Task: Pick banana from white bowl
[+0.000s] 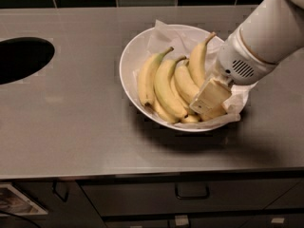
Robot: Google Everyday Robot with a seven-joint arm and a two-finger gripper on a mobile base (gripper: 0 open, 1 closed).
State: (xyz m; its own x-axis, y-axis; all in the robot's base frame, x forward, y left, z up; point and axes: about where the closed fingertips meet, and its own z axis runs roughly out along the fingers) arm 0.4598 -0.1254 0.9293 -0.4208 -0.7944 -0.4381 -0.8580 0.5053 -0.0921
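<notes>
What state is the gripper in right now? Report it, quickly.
Gripper: down in the white bowl, against the bananas; open or shut cannot be told.

white cylindrical arm [273, 27], vent slots on wrist [241, 66]; beige blocky claw [209, 99] inside white bowl [127, 63].

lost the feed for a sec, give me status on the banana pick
Gripper down in the white bowl, right side, against the bananas. Bananas all lying in the bowl, none lifted. Crumpled paper bunched beside the gripper.
</notes>
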